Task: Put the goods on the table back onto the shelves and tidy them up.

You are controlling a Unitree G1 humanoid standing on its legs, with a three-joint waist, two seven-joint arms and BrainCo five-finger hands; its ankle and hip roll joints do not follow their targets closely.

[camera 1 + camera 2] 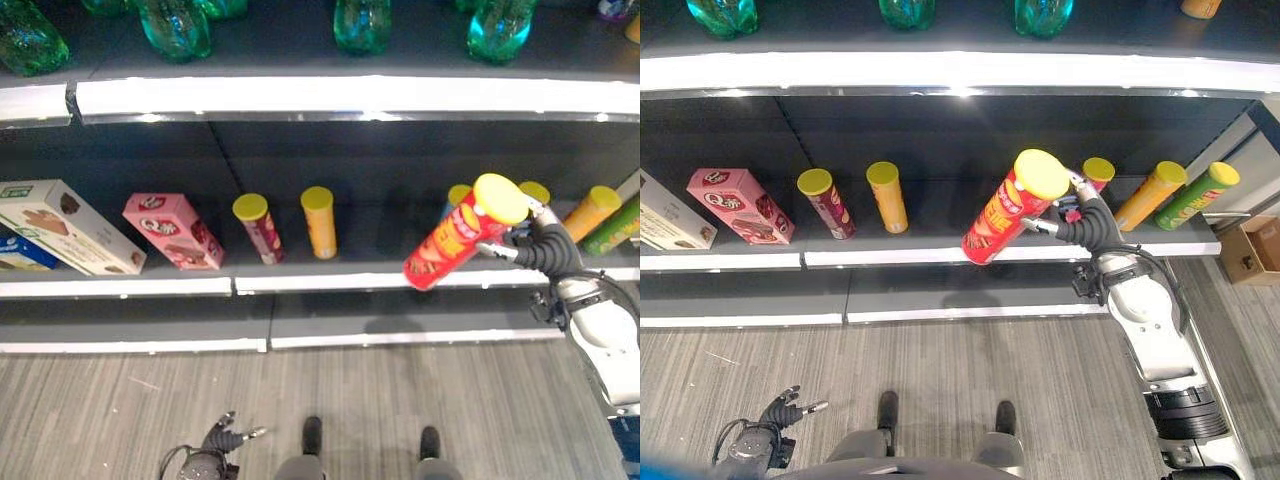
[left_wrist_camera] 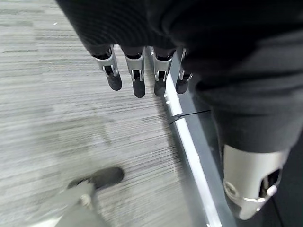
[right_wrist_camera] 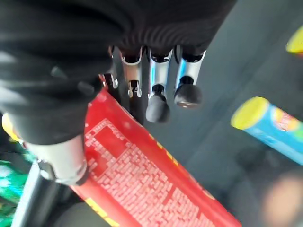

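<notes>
My right hand [image 1: 1090, 228] is shut on a red chip can [image 1: 1005, 215] with a yellow lid. It holds the can tilted, lid up, in front of the middle shelf [image 1: 330, 280]. In the right wrist view the red chip can [image 3: 151, 184] lies between the thumb and the curled fingers [image 3: 158, 106]. A blue can [image 3: 270, 125] stands on the shelf just behind it. My left hand [image 1: 225, 437] hangs low over the carpet with relaxed fingers [image 2: 137, 80] and holds nothing.
The middle shelf carries a white box [image 1: 65, 225], a pink box [image 1: 172, 230], a maroon can [image 1: 258, 228], an orange can [image 1: 320, 222], and further orange [image 1: 1150, 195] and green [image 1: 1195, 193] cans at the right. Green bottles [image 1: 175, 25] stand above. A cardboard box [image 1: 1248, 250] sits on the floor.
</notes>
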